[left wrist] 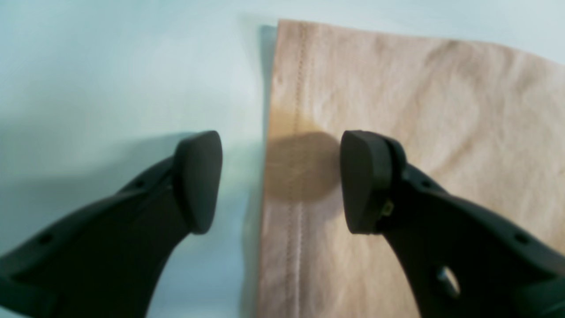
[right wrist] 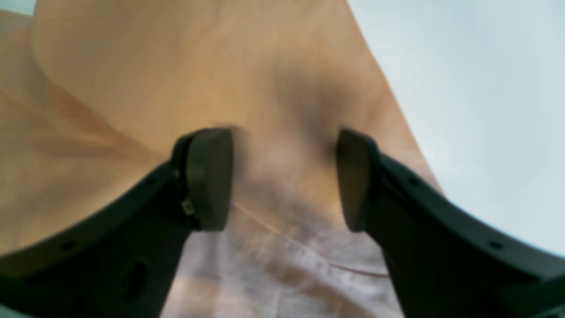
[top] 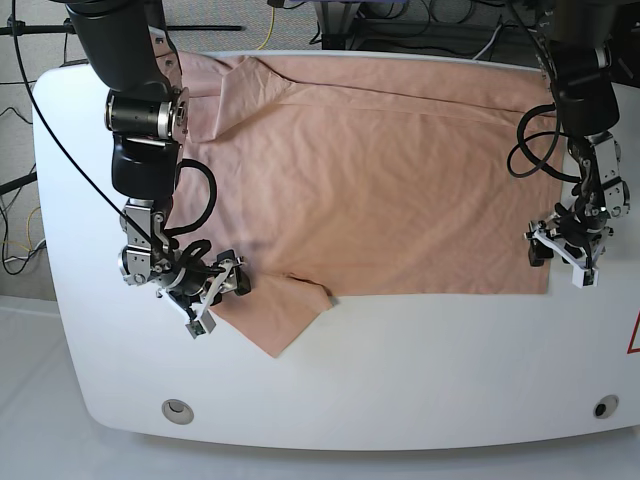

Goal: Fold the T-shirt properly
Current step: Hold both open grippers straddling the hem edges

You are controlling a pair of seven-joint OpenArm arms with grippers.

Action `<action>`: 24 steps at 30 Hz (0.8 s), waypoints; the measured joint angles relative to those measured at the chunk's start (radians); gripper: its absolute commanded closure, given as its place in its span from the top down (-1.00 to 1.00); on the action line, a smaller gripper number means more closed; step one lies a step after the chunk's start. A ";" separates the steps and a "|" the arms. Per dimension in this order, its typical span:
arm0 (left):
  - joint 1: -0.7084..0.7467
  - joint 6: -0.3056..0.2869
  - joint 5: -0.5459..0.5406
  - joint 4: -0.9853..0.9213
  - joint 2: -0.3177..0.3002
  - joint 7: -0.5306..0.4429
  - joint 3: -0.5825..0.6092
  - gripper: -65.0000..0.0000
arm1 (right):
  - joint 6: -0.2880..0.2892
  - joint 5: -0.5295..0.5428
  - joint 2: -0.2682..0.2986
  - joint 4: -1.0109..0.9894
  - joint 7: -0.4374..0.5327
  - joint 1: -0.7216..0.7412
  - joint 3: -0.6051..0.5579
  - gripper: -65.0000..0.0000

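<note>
The salmon-pink T-shirt [top: 380, 180] lies spread flat on the white table [top: 400, 380], with one sleeve pointing toward the front left. In the base view my right gripper [top: 222, 298] sits low at that sleeve's outer edge. The right wrist view shows this gripper [right wrist: 282, 181] open, both fingers over wrinkled shirt fabric [right wrist: 176, 66]. My left gripper [top: 560, 262] is at the shirt's right-hand hem corner. In the left wrist view that gripper [left wrist: 280, 181] is open and straddles the stitched hem edge: one finger over bare table [left wrist: 110, 66], the other over cloth [left wrist: 419, 110].
Cables and stands run behind the table's far edge [top: 300, 20]. Two small round fittings [top: 177, 408] sit near the front edge, one at each corner. A red mark [top: 634, 335] shows at the far right. White tabletop stretches in front of the shirt.
</note>
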 measured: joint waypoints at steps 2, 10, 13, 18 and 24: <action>0.000 0.000 0.000 0.000 0.000 0.000 0.002 0.18 | 0.000 0.000 -0.001 -0.006 0.001 0.003 0.000 0.09; 0.000 0.000 0.000 0.000 0.000 -0.001 0.004 0.17 | -0.001 0.000 -0.011 -0.021 0.008 0.011 0.000 0.09; 0.002 0.001 0.000 0.000 0.000 -0.007 0.011 0.15 | 0.000 0.000 -0.011 -0.021 0.011 0.010 0.000 0.08; 0.003 0.001 -0.004 0.000 0.000 -0.010 0.012 0.13 | 0.000 0.001 -0.011 -0.020 0.015 0.006 -0.001 0.08; 0.002 0.004 -0.005 0.000 0.000 -0.011 0.016 0.15 | -0.001 0.000 -0.013 -0.020 0.015 0.006 -0.002 0.10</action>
